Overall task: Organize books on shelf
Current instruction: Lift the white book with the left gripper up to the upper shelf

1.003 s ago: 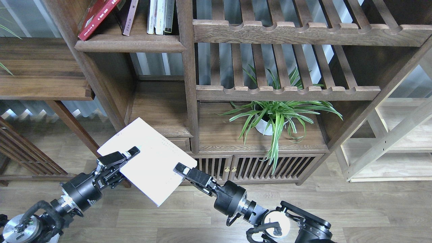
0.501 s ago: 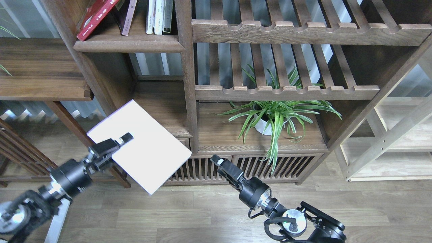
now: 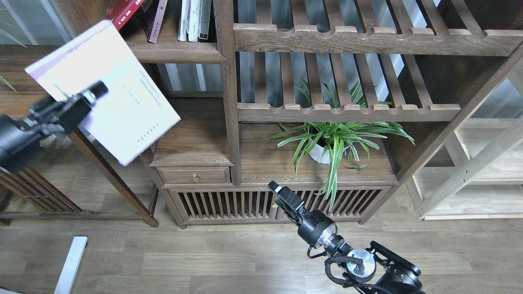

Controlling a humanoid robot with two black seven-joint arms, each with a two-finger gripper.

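My left gripper [image 3: 96, 90] is shut on the pale white-lavender book [image 3: 122, 102], holding it tilted in the air at the upper left, just below and left of the shelf [image 3: 171, 52]. On that dark-brown board a red book [image 3: 124, 12] leans to the right against a maroon one [image 3: 157, 20], and several pale books [image 3: 194, 19] stand upright beside the post. My right gripper [image 3: 277, 190] is low in the middle, in front of the cabinet, holding nothing; its fingers are seen end-on and cannot be told apart.
A potted spider plant [image 3: 331, 139] stands in the lower compartment right of the post. Slatted racks [image 3: 347, 36] fill the upper right. A small drawer [image 3: 195, 175] sits under the left compartment. A pale wooden rack [image 3: 478, 171] is at the far right, a dark side table [image 3: 53, 90] at left.
The left arm has swung the pale book up and to the left, from in front of the cabinet to near the shelf. The right gripper let go of the book earlier and has drawn back.
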